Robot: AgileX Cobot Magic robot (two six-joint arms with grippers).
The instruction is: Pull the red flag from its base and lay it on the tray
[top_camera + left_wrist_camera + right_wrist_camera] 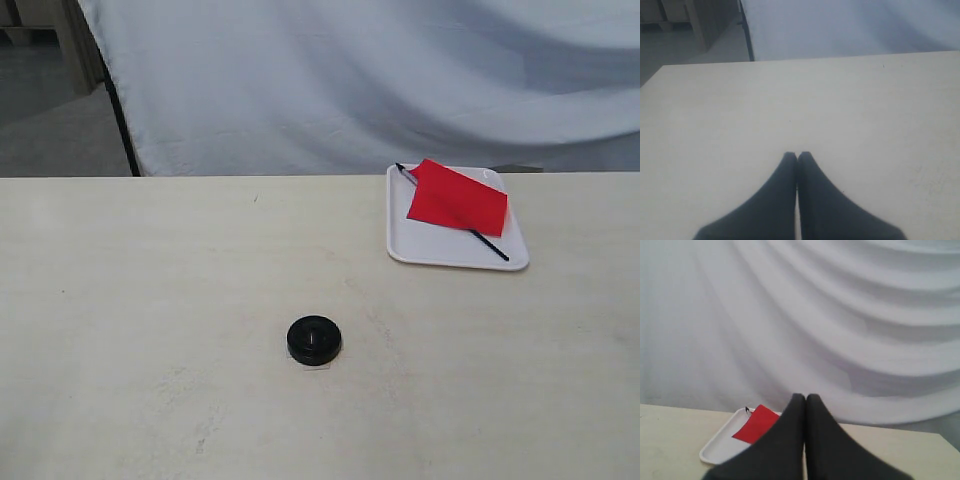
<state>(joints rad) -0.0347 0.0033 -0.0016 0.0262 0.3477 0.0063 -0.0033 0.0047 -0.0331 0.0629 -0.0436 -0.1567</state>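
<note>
— Status?
— Looks done: red flag (457, 198) lies flat on the tray (440, 262), well apart from the base (314, 339), whose hole is bare.
— Grippers?
— Left gripper (797, 156) and right gripper (806, 397) are both pinched closed, holding nothing.

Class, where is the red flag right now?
Exterior view: the red flag lies flat on the tray at the table's far right, apart from the base.

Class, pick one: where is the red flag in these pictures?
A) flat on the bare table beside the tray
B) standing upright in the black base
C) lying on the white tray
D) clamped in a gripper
C: the red flag lies flat across the tray, while the base stands apart with no pole in it.
</note>
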